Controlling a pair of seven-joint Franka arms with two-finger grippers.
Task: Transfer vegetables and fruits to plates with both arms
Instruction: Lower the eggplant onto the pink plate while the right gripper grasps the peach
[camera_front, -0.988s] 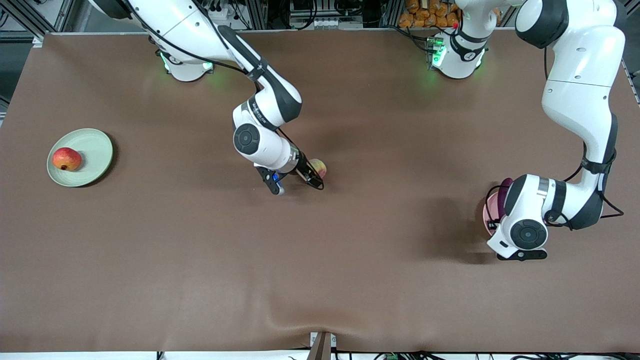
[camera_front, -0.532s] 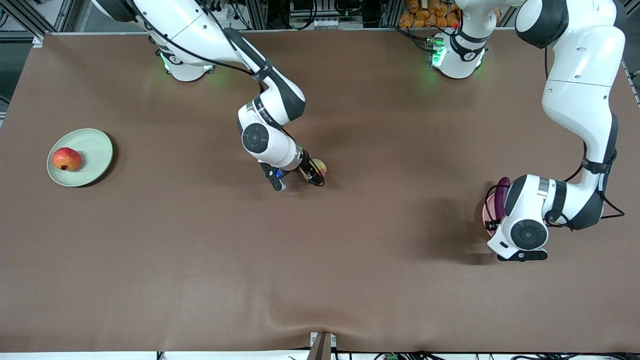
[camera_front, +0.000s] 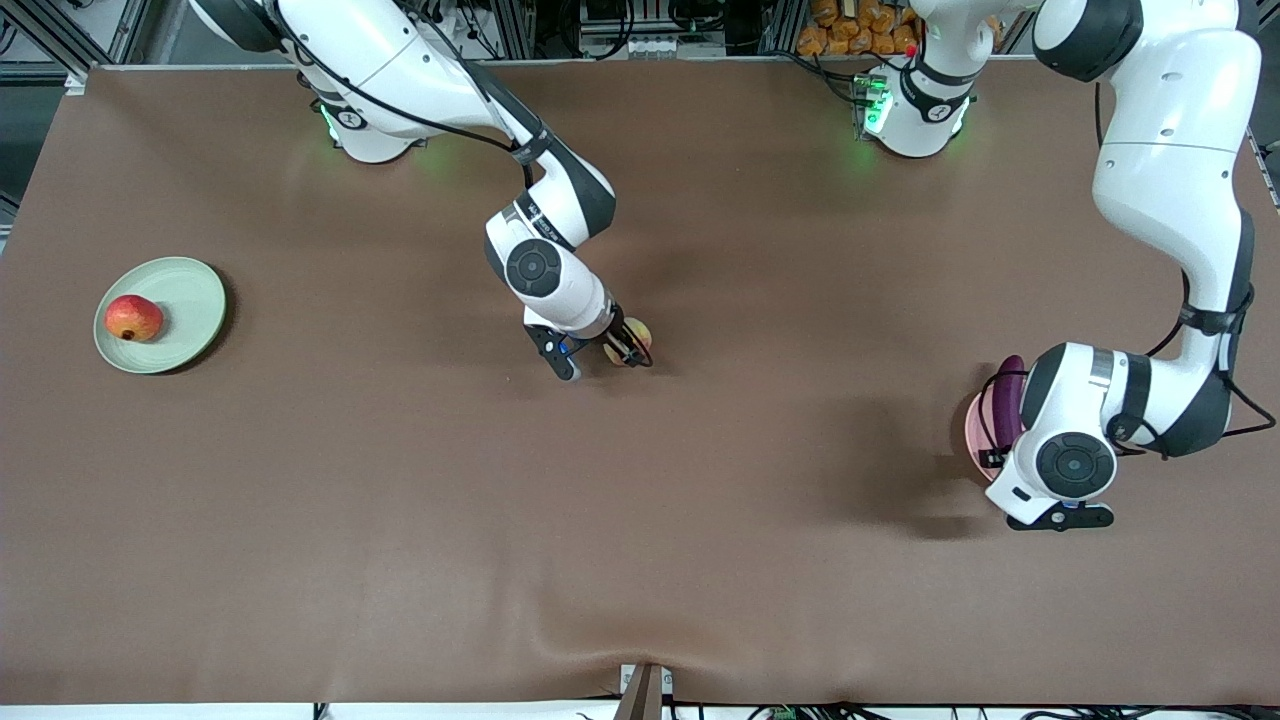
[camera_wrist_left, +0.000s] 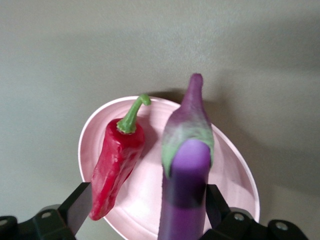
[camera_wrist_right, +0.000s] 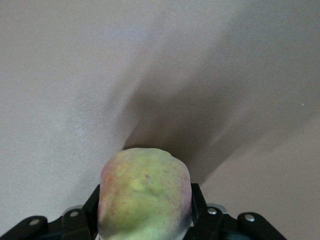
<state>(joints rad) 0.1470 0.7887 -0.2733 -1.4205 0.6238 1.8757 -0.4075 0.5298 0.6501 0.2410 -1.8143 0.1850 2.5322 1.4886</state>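
On the pale green plate, at the right arm's end of the table, the round red-orange fruit already lies, so this part seems done. At the left arm's end, the pale pink plate carries the red chili pepper and the purple eggplant, lying side by side; the eggplant's stem end reaches out over the rim. The left gripper hangs just above this plate with its fingers spread wide, one on each side of the eggplant and gripping nothing, so the vegetables look delivered.

What is left, as it seems, is the yellow-pink peach. It sits on the brown table near the middle, and the right gripper is down on it, fingers closed against its two sides. Whether the peach is already off the cloth cannot be told.

From the front camera most of the pink plate and the whole chili pepper are hidden under the left arm's wrist; only a sliver of plate and the eggplant's end show. The peach is also half covered there by the right gripper, and the wrist view cuts off its lower part.
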